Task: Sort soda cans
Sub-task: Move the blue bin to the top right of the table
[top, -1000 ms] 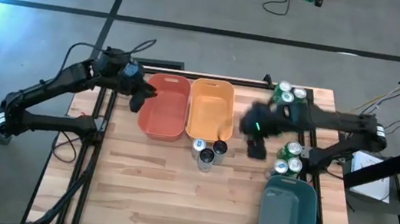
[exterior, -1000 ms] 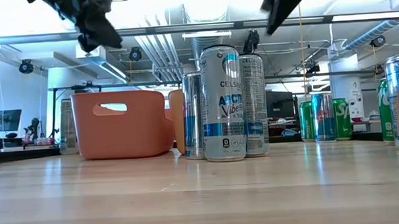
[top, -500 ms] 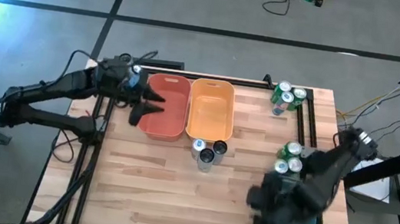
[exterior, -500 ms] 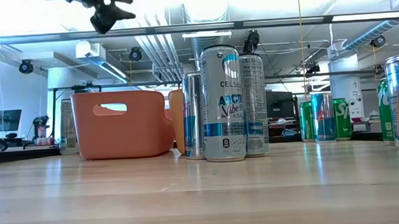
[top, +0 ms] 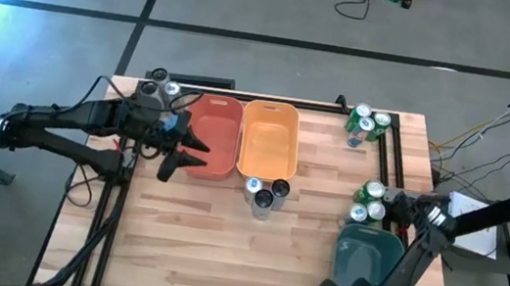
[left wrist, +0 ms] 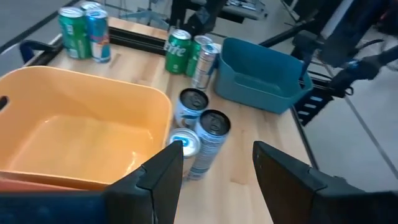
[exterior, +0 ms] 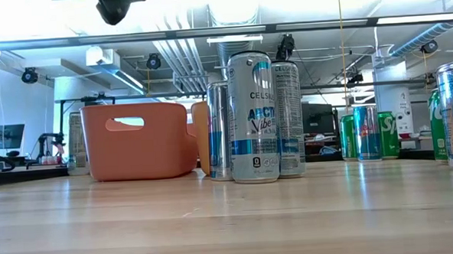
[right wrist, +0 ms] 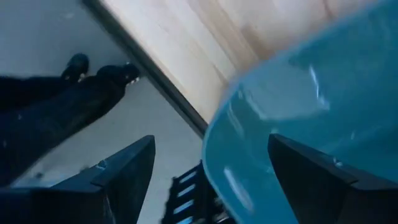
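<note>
Nothing sorted yet: orange bin [top: 268,140] and teal bin [top: 370,262] empty, cans [top: 265,195] on desk [top: 221,247]. Left pincer [top: 187,151] open, empty; right pincer [right wrist: 208,168] too.

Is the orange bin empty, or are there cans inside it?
Empty. The left wrist view shows the orange plastic bin with a bare floor; the high view agrees.

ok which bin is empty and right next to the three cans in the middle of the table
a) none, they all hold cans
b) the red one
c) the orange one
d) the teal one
c, the orange bin shows a bare inside in the left wrist view, and the three cans stand right against its near edge in the high view.
</note>
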